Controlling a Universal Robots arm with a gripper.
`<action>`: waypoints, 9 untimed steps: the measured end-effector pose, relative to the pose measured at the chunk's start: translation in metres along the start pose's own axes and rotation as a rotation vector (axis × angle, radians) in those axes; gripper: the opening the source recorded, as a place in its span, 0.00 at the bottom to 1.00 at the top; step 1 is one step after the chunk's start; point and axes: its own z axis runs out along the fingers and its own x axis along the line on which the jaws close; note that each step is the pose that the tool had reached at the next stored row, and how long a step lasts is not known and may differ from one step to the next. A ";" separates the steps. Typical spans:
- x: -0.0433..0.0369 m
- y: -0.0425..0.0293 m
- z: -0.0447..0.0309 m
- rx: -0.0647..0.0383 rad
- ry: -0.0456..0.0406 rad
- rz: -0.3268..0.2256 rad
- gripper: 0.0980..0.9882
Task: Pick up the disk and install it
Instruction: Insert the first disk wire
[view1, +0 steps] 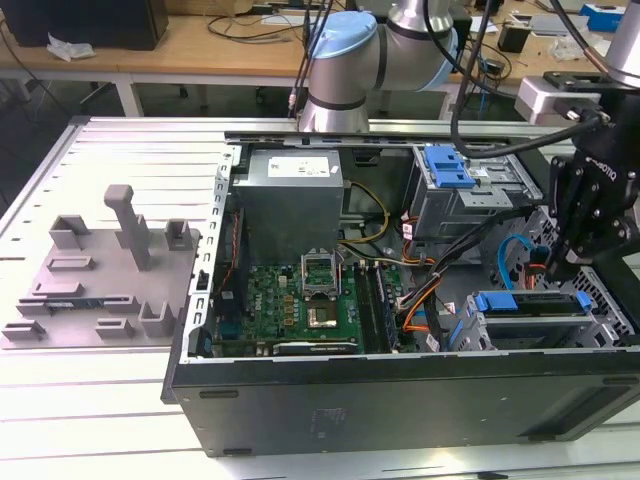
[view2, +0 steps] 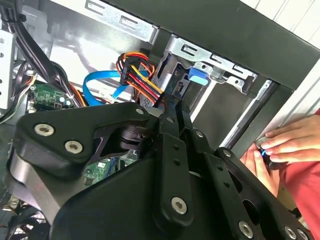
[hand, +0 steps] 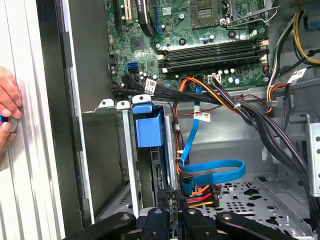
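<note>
I record a ribbed, matt silver metal table (view1: 120, 150); a dull grey plastic fixture plate with upright posts (view1: 100, 285); a black, smooth-painted metal computer case (view1: 400, 400); and a silver metal disk (view1: 530, 302) framed by smooth bright blue plastic rails.

Slotted metal table (view1: 120, 150): grey fixture plate (view1: 100, 285) at exterior view's left, open computer case (view1: 400, 400) beside it.
</note>
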 end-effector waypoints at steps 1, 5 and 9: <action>0.0010 -0.0001 0.0001 0.000 -0.0023 -0.003 0.07; 0.0049 -0.0005 0.0008 0.001 -0.0144 -0.016 0.07; 0.0074 -0.0008 0.0011 0.001 -0.0281 -0.026 0.07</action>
